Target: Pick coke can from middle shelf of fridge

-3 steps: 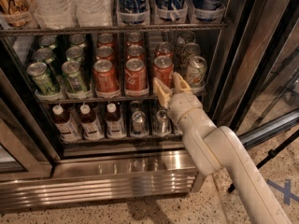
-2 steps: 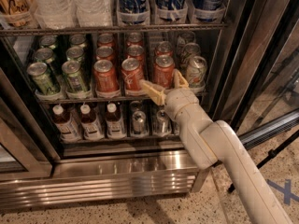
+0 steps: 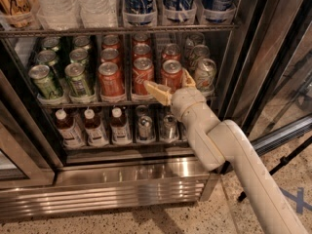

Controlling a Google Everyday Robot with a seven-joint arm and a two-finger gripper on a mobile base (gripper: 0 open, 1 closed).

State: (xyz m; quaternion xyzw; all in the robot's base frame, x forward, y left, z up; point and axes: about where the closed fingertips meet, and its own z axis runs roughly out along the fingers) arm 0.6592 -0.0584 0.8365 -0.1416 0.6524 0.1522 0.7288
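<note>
Since a second ago the pincer (image 3: 170, 85) has closed a little but is still fairly wide open, its left finger across the foot of the neighbouring red can (image 3: 142, 75). It hangs at the front of the middle shelf (image 3: 87, 103) of the fridge (image 3: 122, 189), fingers either side of the coke can (image 3: 171, 71). That can stands upright at the right end of the red front row, just left of the silver-white can (image 3: 205, 74). Nothing is gripped yet.

To do the grasp well, I judge the left finger should slip into the gap between the two red cans, not in front of the neighbour. The right finger should go between the coke can and the silver-white one. Push farther in until the pads meet the can's mid-body, then close evenly — firm, not denting. Lift slightly before drawing it straight out toward the near side.
</note>
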